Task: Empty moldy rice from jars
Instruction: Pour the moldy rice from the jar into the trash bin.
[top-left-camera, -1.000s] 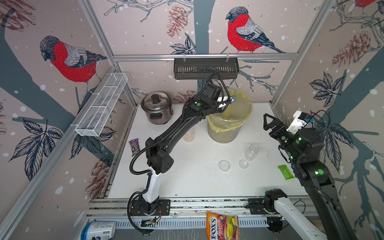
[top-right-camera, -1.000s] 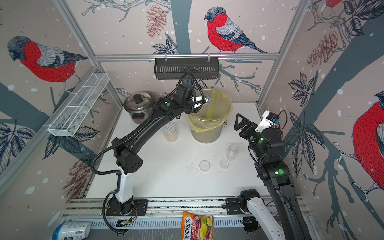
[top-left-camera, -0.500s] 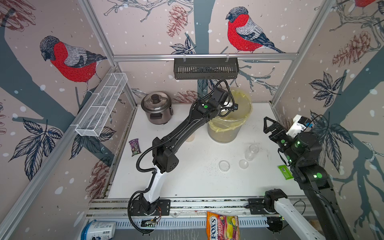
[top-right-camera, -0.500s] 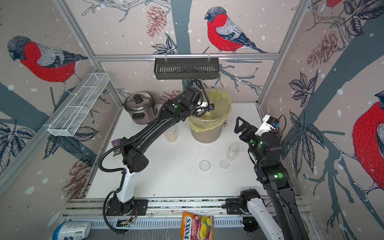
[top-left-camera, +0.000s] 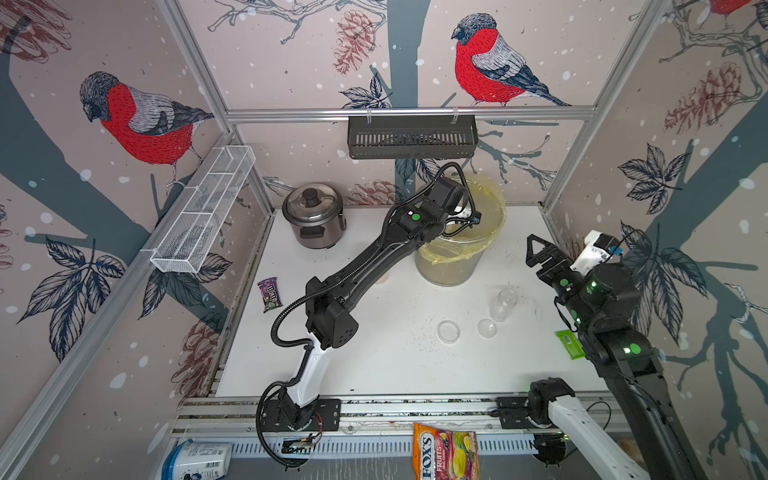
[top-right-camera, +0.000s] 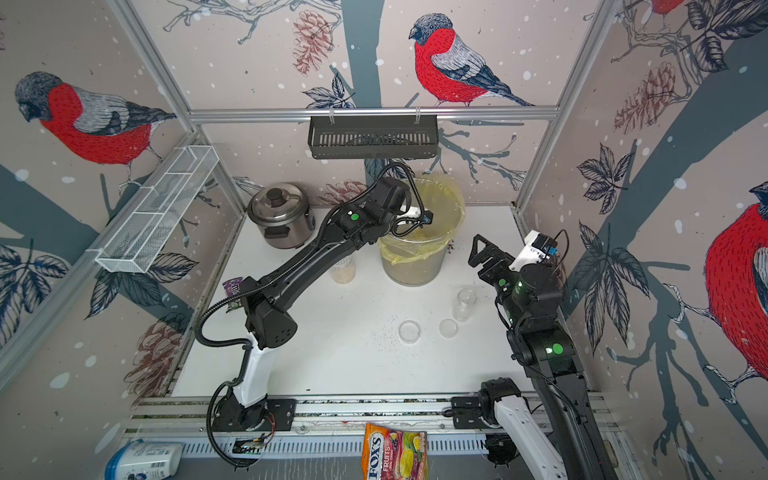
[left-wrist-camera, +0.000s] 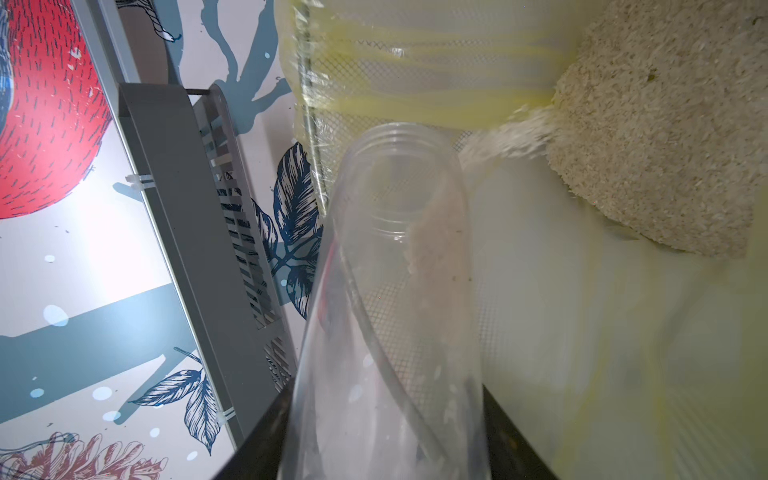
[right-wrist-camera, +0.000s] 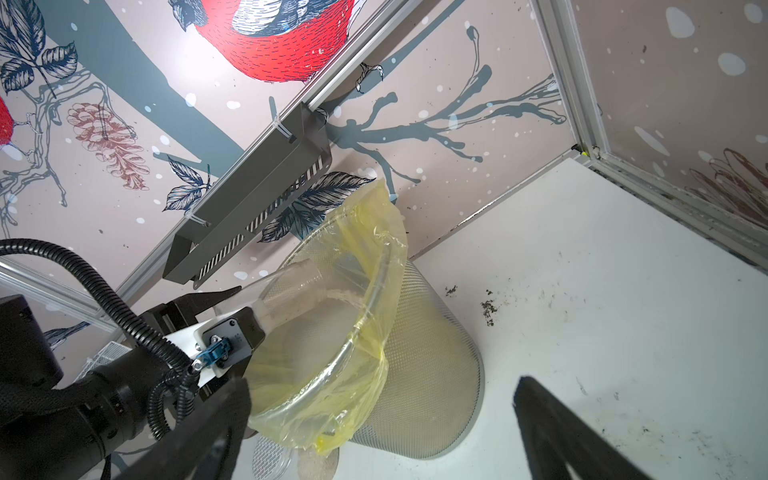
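One yellow-lined bin (top-left-camera: 449, 266) catches moldy rice (left-wrist-camera: 503, 143) streaming from the clear jar (left-wrist-camera: 399, 291), which the left tool (left-wrist-camera: 386, 453) clamps tipped over it. The right tool (top-left-camera: 540, 251) gapes empty, well apart. A clump clinging inside may stay behind, and any drift could scatter grains past the rim. A candy bag (top-left-camera: 446, 453) reads "FOX'S FRUITS".

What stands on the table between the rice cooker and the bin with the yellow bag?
A small clear jar holding pale rice, partly hidden under the left arm; a top view shows it.
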